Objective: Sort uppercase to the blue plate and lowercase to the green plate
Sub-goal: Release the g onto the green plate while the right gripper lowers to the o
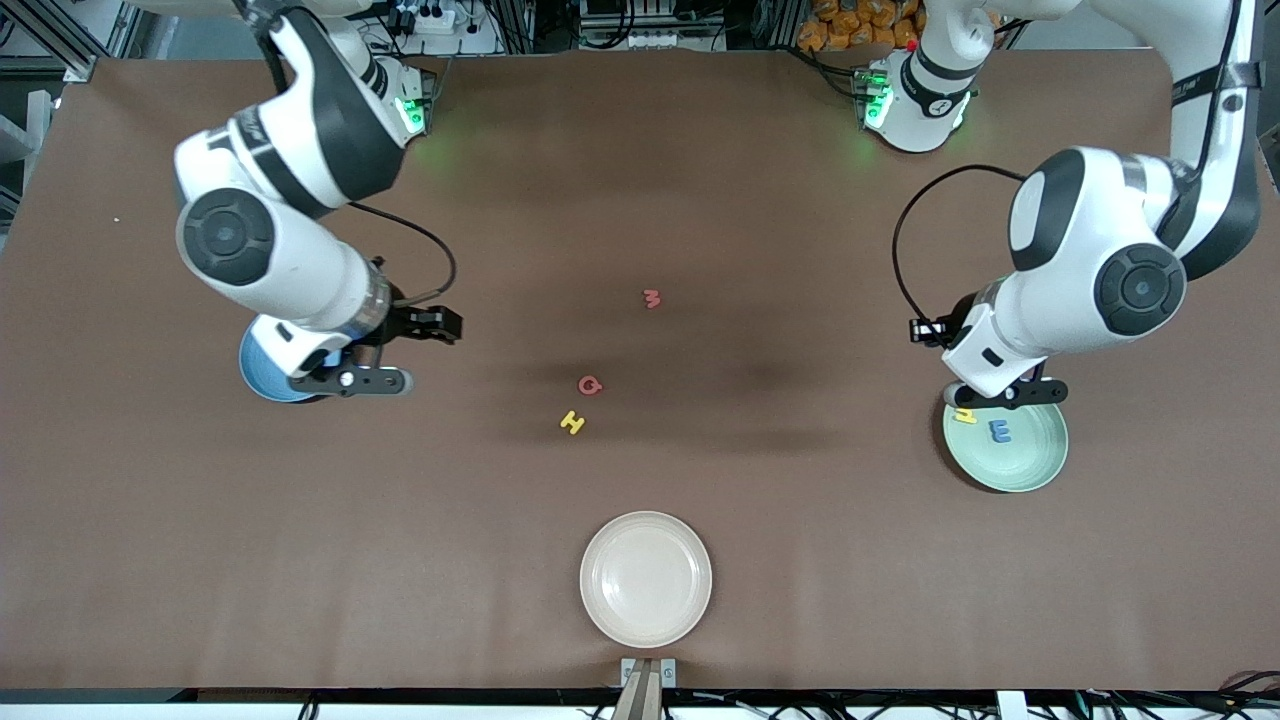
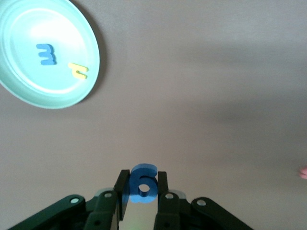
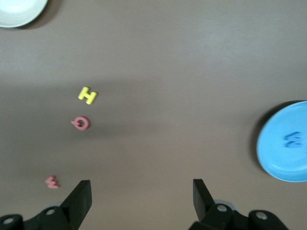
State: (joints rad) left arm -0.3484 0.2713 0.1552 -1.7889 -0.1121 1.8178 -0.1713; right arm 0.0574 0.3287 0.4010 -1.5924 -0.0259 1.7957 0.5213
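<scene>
My left gripper [image 2: 143, 178] is shut on a blue g [image 2: 144, 186], held up above the table beside the green plate [image 1: 1030, 465]. That pale green plate [image 2: 29, 91] holds a blue e-like letter [image 2: 46, 54] and a small yellow hooked letter [image 2: 78, 70]. My right gripper [image 3: 142, 184] hangs open and empty by the blue plate [image 3: 276, 158], which holds a blue M [image 3: 291, 139]. On the bare table near the middle lie a yellow H [image 1: 572, 422], a red Q [image 1: 590, 385] and a small red w [image 1: 652, 298].
A beige plate [image 1: 645, 578] stands near the table's front edge, nearer the camera than the loose letters. The right arm's hand [image 1: 350, 380] covers much of the blue plate [image 1: 258, 378] in the front view.
</scene>
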